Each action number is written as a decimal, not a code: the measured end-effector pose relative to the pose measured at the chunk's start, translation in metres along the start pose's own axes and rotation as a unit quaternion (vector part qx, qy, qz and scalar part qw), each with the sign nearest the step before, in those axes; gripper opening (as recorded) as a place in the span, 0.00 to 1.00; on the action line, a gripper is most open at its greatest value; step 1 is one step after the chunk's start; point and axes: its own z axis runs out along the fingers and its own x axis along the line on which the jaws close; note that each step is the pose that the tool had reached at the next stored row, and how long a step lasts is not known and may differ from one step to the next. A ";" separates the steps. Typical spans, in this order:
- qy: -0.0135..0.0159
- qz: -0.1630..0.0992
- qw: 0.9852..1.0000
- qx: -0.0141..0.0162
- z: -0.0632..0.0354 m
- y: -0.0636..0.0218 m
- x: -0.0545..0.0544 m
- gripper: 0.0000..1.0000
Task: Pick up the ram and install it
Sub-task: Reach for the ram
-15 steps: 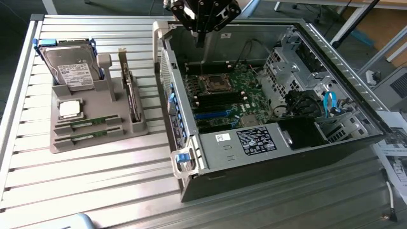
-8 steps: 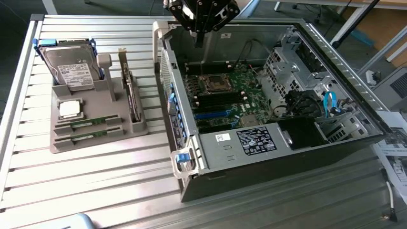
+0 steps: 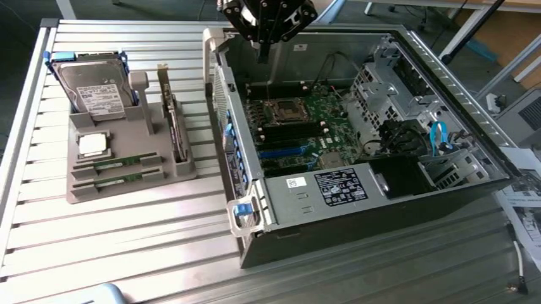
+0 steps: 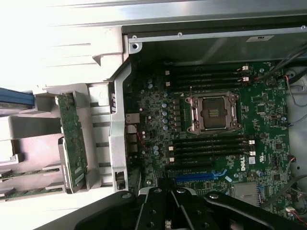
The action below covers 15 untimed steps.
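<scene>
silver table (image 3: 127, 253), ram sticks (image 3: 114, 164) in the tray, gripper (image 3: 263, 54) up high

grey metal slats make up the table top. a grey tray (image 3: 80, 195) sits on the exterior view's left side. the two ram sticks lie flat in slots at the tray's front, one just beside the other. a square silver chip (image 3: 93, 144) sits just behind them. a hard drive (image 3: 100, 95) stands at the back. a tall card (image 3: 176, 126) stands on its edge on the side nearest the computer. the big open computer case (image 3: 355, 237) lies on the exterior view's right, and its green board (image 3: 313, 117) shows inside. long black slots (image 4: 211, 146) run on both sides of the square socket (image 4: 214, 113). the gripper hangs over the case's far edge, well apart from the ram sticks. its jaws are pressed together and hold nothing.
</scene>
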 end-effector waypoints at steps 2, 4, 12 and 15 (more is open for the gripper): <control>0.000 0.000 1.000 0.000 0.0000 -0.0001 0.001 0.10; 0.000 0.000 1.000 0.000 0.0000 -0.0001 0.001 0.10; 0.000 0.000 1.000 0.000 -0.0001 -0.0003 0.004 0.10; 0.000 0.000 1.000 0.000 -0.0001 -0.0004 0.004 0.10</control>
